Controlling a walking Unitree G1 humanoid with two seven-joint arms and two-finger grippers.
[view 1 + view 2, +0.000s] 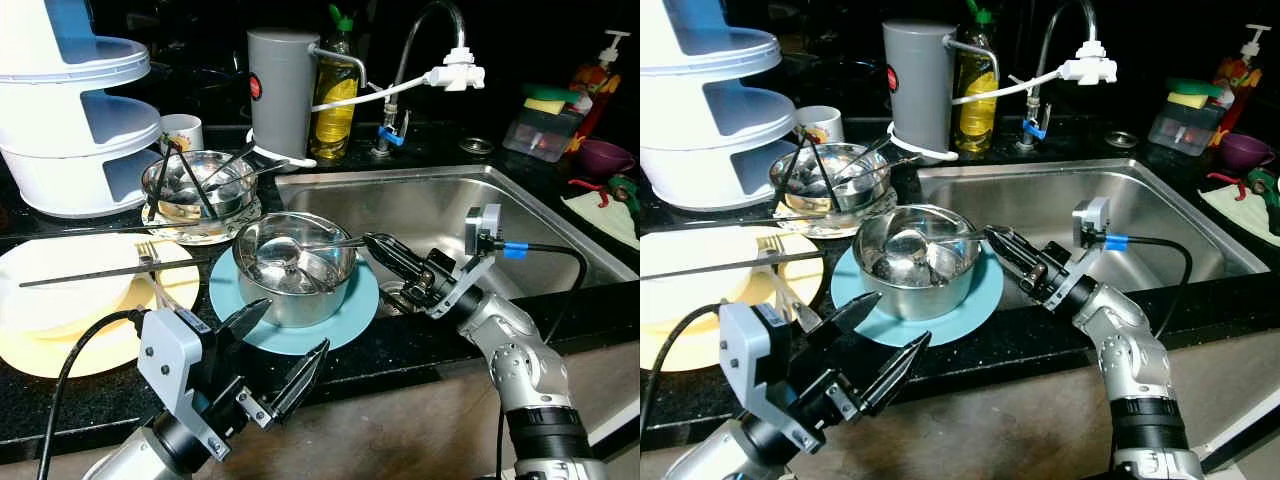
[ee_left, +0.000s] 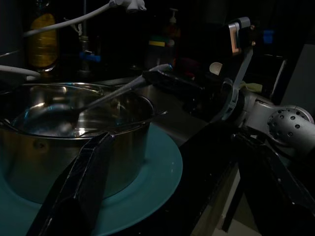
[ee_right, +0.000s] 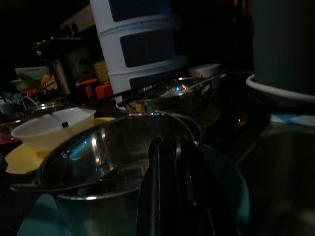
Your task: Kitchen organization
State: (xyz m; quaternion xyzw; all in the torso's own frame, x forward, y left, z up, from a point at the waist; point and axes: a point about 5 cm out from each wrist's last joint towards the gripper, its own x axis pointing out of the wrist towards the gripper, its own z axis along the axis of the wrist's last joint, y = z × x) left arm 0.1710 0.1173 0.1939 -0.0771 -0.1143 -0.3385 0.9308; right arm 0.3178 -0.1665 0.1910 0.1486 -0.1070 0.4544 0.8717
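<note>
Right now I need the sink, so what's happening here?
The right tool is shut on the spoon handle sticking out of the steel pot, which sits on a teal plate beside the sink. The left tool hovers open at the counter edge, holding nothing.

Can't see spoon handle end (image 1: 352, 240) inside right gripper (image 1: 384, 250). Wrist views too dark. White rack (image 1: 70, 110) beyond left gripper (image 1: 285, 355) cut by frame edge.
</note>
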